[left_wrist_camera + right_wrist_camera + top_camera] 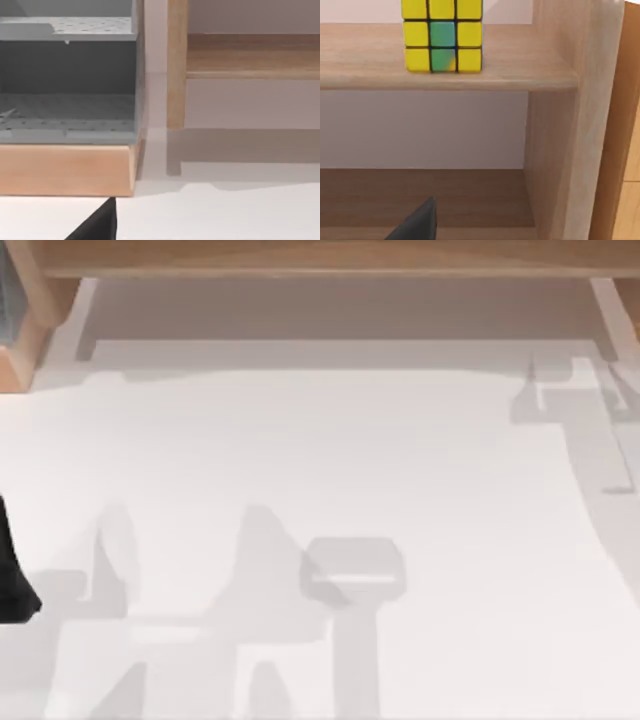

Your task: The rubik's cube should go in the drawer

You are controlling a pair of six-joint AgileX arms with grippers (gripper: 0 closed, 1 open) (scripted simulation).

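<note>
White desk [330,450] is being topped by a wooden shelf unit [560,125]; rubik's cube [443,37] is being carried upright on its upper shelf board [365,60].

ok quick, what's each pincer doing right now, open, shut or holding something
left pincer: cannot be told, near the drawer unit.
right pincer: cannot be told, below the rubik's cube on its shelf.

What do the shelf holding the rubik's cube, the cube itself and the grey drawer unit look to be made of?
The shelf looks like light wood with a matte finish: grain streaks run along the board. The rubik's cube looks like smooth plastic, with yellow and green tiles in black seams. The grey drawer unit could be plastic or painted metal; its floors show a dotted pattern, and it rests on a wood-look base.
</note>
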